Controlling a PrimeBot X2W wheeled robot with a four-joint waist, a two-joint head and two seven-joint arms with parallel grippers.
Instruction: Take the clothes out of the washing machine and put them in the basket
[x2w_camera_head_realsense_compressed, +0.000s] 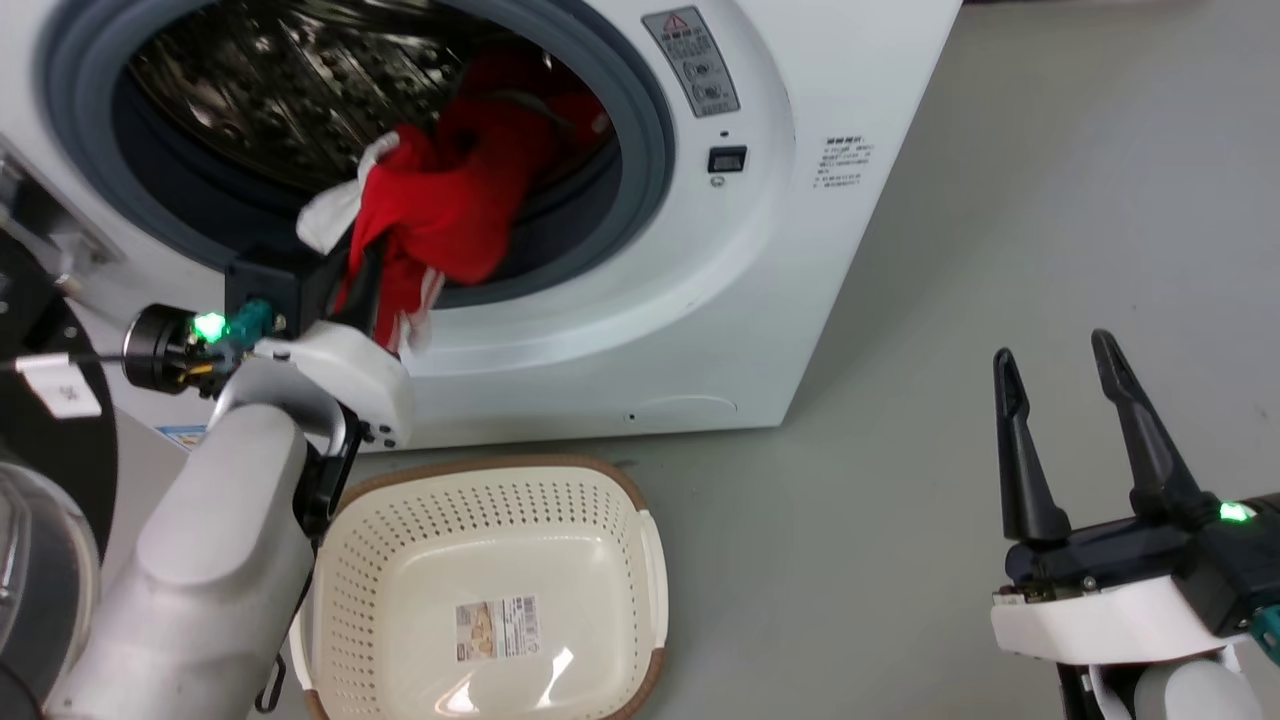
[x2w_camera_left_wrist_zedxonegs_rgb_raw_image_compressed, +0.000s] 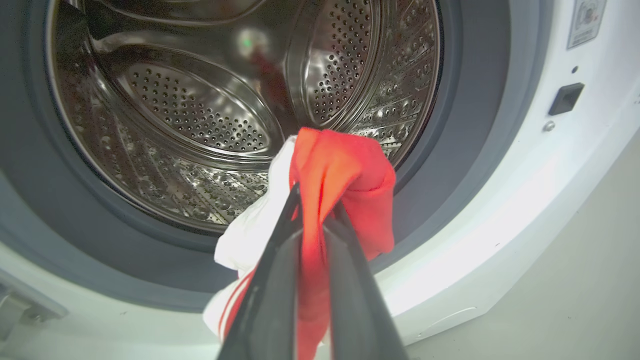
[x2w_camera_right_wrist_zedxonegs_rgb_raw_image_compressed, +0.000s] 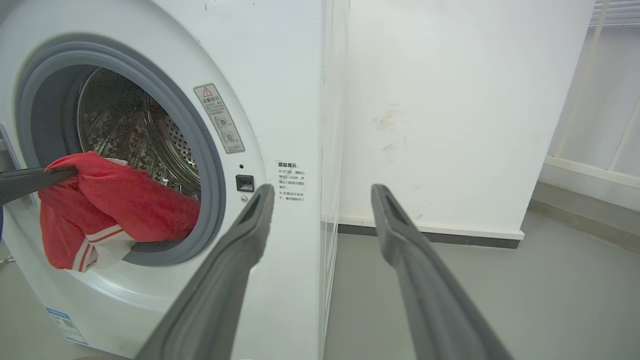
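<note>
Left end effector (x2w_camera_left_wrist_zedxonegs_rgb_raw_image_compressed: 314, 202) clamped on the red clothes (x2w_camera_head_realsense_compressed: 455, 205) at the lower lip of the washing machine (x2w_camera_head_realsense_compressed: 800, 230) porthole. Fabric hangs half out over the grey rim (white striped panel dangling lowest). Basket (x2w_camera_head_realsense_compressed: 645, 560) sits on the floor (x2w_camera_head_realsense_compressed: 1050, 180), just below the opening. Right end effector (x2w_camera_head_realsense_compressed: 1050, 350): 2 fingers spread wide, gripping nothing, well apart from the machine.

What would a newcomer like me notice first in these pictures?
The bright red clothes, pinched in the left pincer, hang out of the round porthole of the washing machine. Below, on the floor, sits an empty cream basket, while the right pincer stands open at the lower right.
</note>
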